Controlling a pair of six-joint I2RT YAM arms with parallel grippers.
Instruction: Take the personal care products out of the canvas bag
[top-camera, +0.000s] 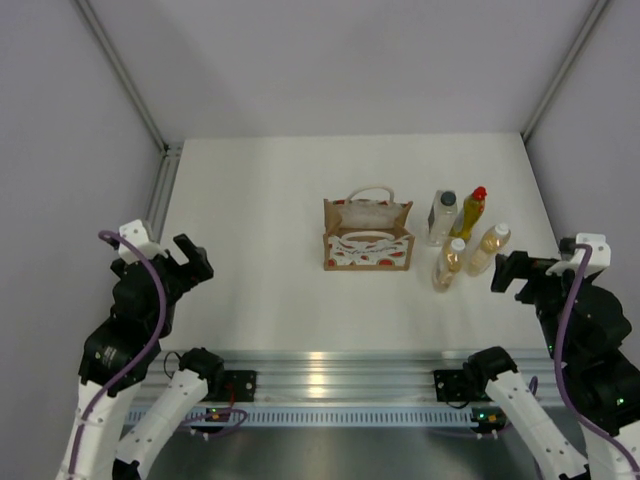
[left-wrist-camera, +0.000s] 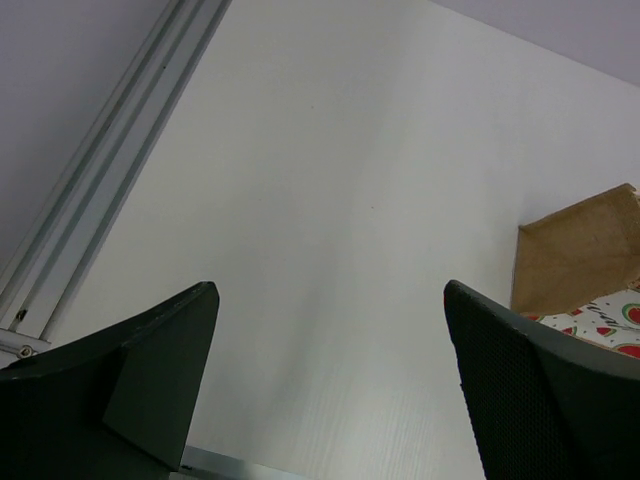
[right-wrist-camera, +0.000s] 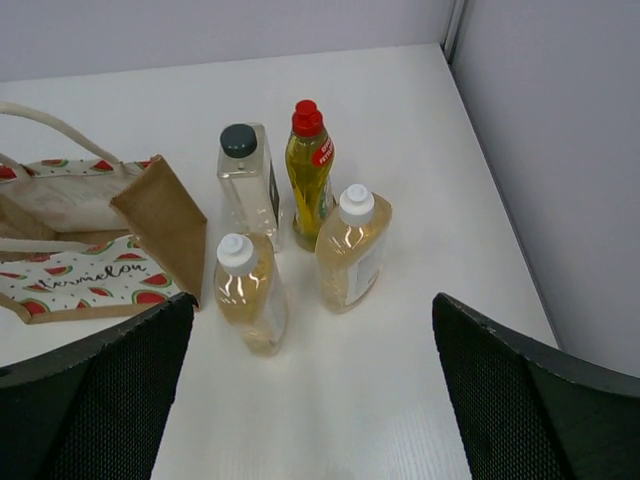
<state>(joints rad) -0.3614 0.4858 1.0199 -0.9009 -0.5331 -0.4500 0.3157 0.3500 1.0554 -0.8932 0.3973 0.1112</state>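
Note:
The canvas bag (top-camera: 367, 240) stands upright mid-table with its mouth open, and only pale lining shows inside. Four bottles stand on the table just right of it: a clear one with a dark grey cap (top-camera: 442, 216), a yellow one with a red cap (top-camera: 469, 213), and two amber ones with white caps (top-camera: 450, 264) (top-camera: 489, 249). My right gripper (top-camera: 510, 272) is open and empty, just right of the bottles. Its wrist view shows the bag (right-wrist-camera: 160, 220), clear bottle (right-wrist-camera: 245, 185), yellow bottle (right-wrist-camera: 308, 175) and amber bottles (right-wrist-camera: 250, 290) (right-wrist-camera: 352, 250). My left gripper (top-camera: 190, 258) is open and empty, far left of the bag (left-wrist-camera: 585, 250).
Grey walls enclose the white table (top-camera: 260, 200) at the back and both sides. An aluminium rail (top-camera: 330, 375) runs along the near edge by the arm bases. A metal frame strip (left-wrist-camera: 110, 170) lines the table's left edge.

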